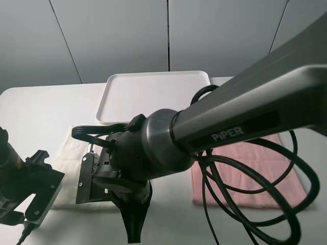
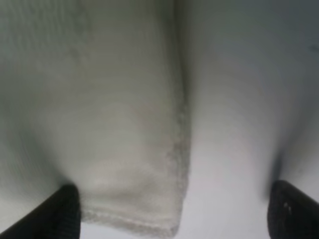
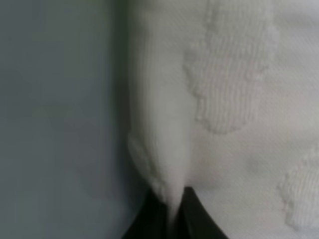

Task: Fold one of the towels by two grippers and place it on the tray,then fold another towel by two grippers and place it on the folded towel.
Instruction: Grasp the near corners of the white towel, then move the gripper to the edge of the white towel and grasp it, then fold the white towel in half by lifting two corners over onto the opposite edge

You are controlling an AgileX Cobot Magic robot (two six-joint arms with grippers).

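A white towel (image 1: 68,153) lies flat on the left of the table, mostly hidden under my right arm. A pink towel (image 1: 255,168) lies flat on the right. The white tray (image 1: 153,92) stands empty at the back. My right gripper (image 1: 134,229) reaches across the middle to the white towel's near edge. In the right wrist view it (image 3: 169,214) is shut on a pinched fold of white towel (image 3: 224,99). My left gripper (image 1: 30,214) is at the towel's near left corner. In the left wrist view it (image 2: 179,214) is open, with the towel corner (image 2: 129,149) between its fingertips (image 2: 65,214).
The right arm's black cables (image 1: 245,204) loop over the pink towel and the table's front. The table (image 1: 36,112) is white, with a grey wall behind it.
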